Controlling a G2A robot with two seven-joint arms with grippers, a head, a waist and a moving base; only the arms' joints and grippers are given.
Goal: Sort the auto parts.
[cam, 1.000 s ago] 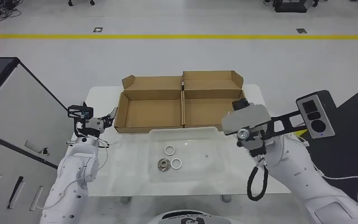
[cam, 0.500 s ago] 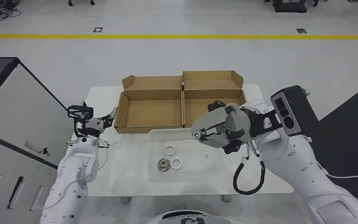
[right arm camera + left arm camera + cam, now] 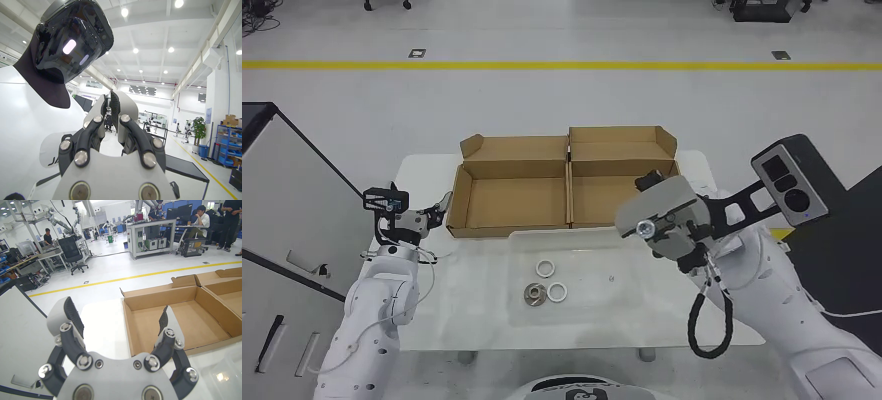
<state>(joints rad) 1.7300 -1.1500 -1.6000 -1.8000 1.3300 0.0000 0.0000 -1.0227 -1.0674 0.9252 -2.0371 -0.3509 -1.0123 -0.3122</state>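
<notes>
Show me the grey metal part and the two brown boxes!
grey metal part (image 3: 532,296): top view, its round body.
left brown box (image 3: 510,200): top view, its bare floor.
right brown box (image 3: 607,198): top view, its bare floor.

Metal part (image 3: 534,295) lies beside a white ring (image 3: 557,292) in the tray (image 3: 607,302).

The left arm (image 3: 382,300) is tucked in at the robot's own left side, forearm pointing forward. Its left gripper (image 3: 118,306) is level, with its ribbed fingers (image 3: 72,315) spread wide and nothing between them. The right arm (image 3: 762,280) is bent in across the front. The right gripper (image 3: 110,98) is tipped up toward the head, pinched on a small ribbed metal part (image 3: 108,103) (hard to make out).
</notes>
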